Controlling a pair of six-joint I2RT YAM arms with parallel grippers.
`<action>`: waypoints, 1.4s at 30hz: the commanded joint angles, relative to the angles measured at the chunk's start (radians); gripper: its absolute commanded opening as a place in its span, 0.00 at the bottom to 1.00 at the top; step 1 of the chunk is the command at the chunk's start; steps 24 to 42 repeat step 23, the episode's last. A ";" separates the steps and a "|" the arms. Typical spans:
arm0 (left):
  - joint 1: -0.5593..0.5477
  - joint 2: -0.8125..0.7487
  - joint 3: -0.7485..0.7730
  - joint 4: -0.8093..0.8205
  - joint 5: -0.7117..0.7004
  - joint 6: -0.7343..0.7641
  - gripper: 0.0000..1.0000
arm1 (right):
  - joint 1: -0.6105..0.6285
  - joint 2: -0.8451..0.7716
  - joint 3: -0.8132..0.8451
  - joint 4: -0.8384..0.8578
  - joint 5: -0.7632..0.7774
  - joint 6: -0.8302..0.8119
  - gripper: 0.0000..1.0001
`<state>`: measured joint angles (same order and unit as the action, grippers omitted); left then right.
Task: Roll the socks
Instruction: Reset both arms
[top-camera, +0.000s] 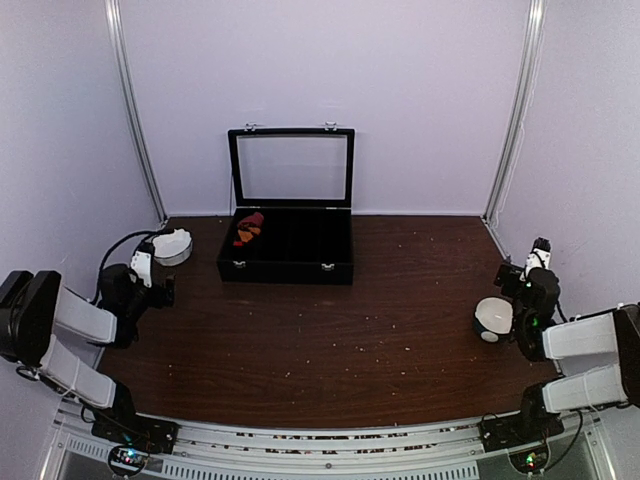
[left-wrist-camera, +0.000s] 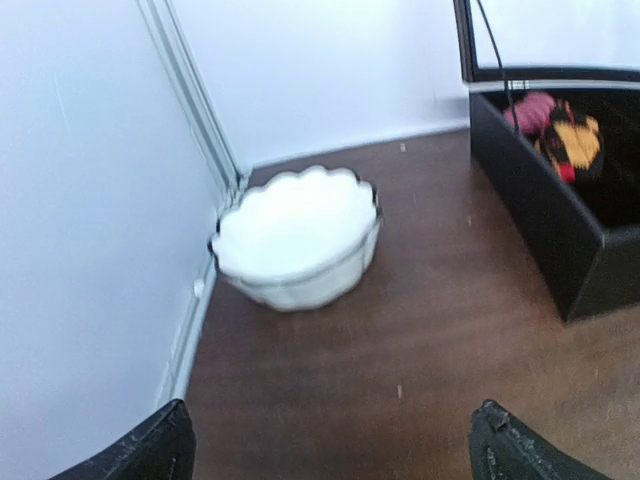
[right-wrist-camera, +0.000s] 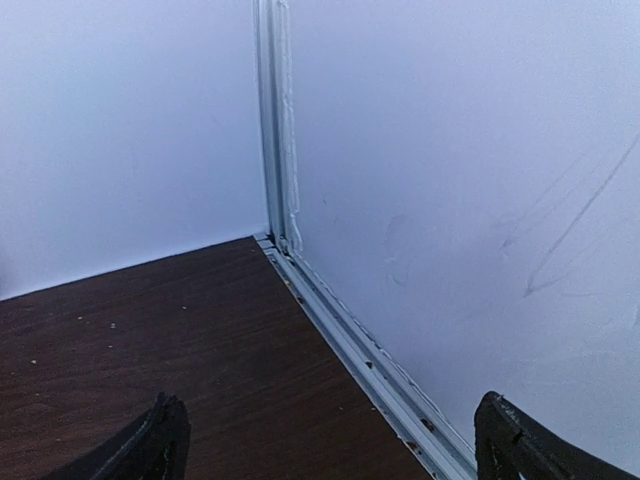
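You have both arms parked at the table's sides; the left gripper at nine o'clock has its fingers wide apart and empty, and the right gripper at three o'clock is spread the same, holding nothing. The socks lie as a compact red-and-orange bundle in the left end of the open black box at twelve o'clock, its glass lid standing upright; whether that bundle is properly rolled you cannot tell, so this fits either socks waiting in the box or a roll already put away. A white bowl sits near the left gripper by the wall; another white bowl sits just beside the right arm. The table is dark wood, speckled with crumbs; pale walls with metal corner rails close it in.
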<state>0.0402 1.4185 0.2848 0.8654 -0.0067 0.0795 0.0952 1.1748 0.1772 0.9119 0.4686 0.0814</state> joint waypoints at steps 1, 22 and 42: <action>-0.001 0.004 0.024 0.167 -0.066 -0.038 0.98 | -0.026 0.098 0.009 0.197 -0.263 -0.024 1.00; 0.000 0.007 0.054 0.133 -0.069 -0.040 0.98 | -0.028 0.184 0.080 0.158 -0.363 -0.072 1.00; 0.001 0.007 0.052 0.137 -0.070 -0.040 0.98 | -0.028 0.184 0.079 0.160 -0.363 -0.072 1.00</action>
